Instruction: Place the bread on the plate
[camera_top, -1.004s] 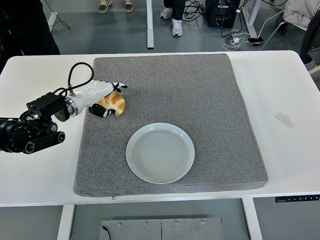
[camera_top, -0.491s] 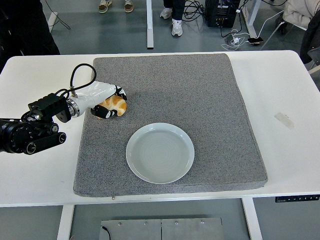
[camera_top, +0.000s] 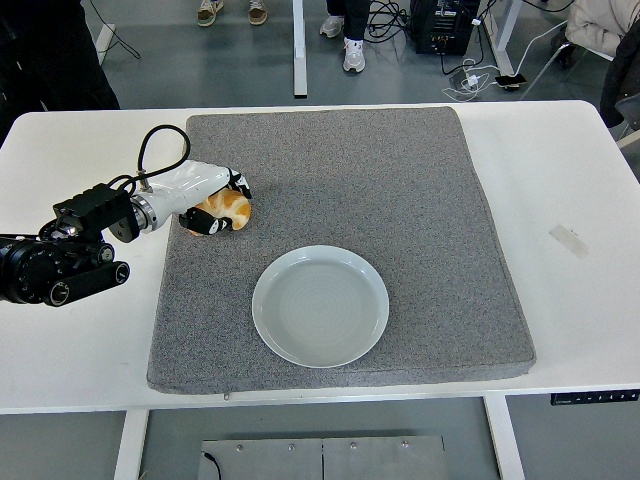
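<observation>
Bread, a golden-brown roll (camera_top: 232, 210), is apparently clasped by the white left hand (camera_top: 205, 195); a shallow hold risks dropping it short of the round pale-grey plate (camera_top: 320, 305).

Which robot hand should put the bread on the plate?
The left hand. Its fingers are already curled around the bread on the grey mat, up and left of the empty plate. The right hand isn't in view.
</observation>
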